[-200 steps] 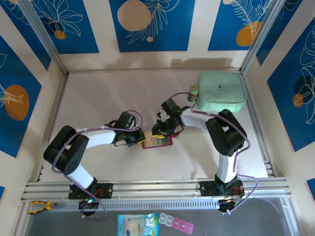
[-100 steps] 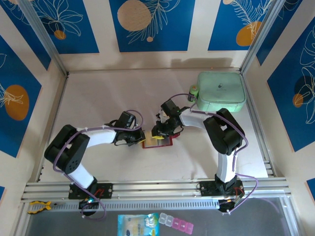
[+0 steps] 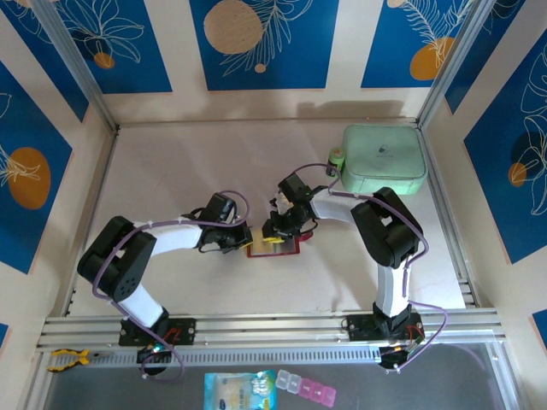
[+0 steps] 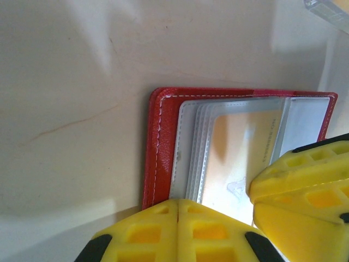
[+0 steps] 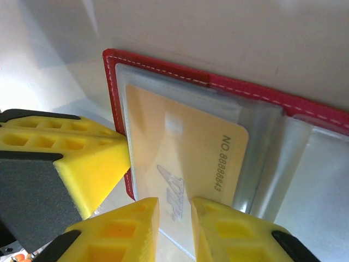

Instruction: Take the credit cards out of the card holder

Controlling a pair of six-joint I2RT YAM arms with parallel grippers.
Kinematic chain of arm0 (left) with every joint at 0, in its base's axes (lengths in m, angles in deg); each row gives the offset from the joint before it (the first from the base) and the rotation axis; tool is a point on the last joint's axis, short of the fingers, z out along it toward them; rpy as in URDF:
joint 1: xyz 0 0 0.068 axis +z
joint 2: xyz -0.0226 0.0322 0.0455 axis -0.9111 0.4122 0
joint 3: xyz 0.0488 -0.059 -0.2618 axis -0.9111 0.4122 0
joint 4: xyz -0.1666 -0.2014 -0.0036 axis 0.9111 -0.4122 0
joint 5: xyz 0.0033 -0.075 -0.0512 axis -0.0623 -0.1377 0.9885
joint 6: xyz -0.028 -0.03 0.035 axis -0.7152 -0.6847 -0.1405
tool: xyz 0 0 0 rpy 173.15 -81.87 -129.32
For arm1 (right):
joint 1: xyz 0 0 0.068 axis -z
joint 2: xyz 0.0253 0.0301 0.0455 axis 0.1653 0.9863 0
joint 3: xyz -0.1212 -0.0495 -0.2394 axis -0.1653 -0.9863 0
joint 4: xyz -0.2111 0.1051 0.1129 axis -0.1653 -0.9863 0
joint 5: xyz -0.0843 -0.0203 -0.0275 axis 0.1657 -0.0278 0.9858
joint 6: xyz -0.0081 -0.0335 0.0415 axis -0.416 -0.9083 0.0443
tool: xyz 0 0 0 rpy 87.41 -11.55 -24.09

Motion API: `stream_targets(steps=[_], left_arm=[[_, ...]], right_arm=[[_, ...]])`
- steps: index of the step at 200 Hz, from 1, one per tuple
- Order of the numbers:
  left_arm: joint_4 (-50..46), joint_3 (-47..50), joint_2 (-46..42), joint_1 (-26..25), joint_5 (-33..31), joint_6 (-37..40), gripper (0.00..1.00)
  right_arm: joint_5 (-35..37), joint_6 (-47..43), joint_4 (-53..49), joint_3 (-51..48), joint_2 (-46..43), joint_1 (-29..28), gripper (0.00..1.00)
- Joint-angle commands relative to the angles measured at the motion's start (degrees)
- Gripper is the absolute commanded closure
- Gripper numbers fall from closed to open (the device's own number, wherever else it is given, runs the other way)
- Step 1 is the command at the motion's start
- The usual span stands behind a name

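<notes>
The red card holder lies open on the table between the two arms. Its clear pockets fan out, and a tan-gold credit card with a printed number sits inside the top pocket. My left gripper is shut, its tips pressing down on the holder's left end. My right gripper stands over the card's near edge with the jaws a narrow gap apart, and the flat card shows through that gap. The two grippers' yellow fingers are nearly touching.
A big mint green case stands at the back right with a small green object beside it. A clear plastic piece lies just beyond the holder. A packet and a pill box lie below the front rail.
The right gripper has crept slightly to the left. The left arm has stayed in place.
</notes>
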Motion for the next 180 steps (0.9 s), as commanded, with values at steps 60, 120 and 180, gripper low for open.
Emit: stream_targets(steps=[60, 120, 180], left_arm=[[-4.5, -3.17, -2.29, -0.63, 0.69, 1.1, 0.93], [-2.09, -3.51, 1.25, -1.75, 1.85, 0.78, 0.93], [-5.47, -2.63, 2.56, -1.84, -1.08, 1.79, 0.95]], right_arm=[[-0.23, 0.38, 2.17, -2.83, -5.54, 0.56, 0.67], [0.27, -0.17, 0.98, -2.99, -4.1, 1.52, 0.61], [-0.9, -0.41, 1.46, -2.63, -2.47, 1.47, 0.66]])
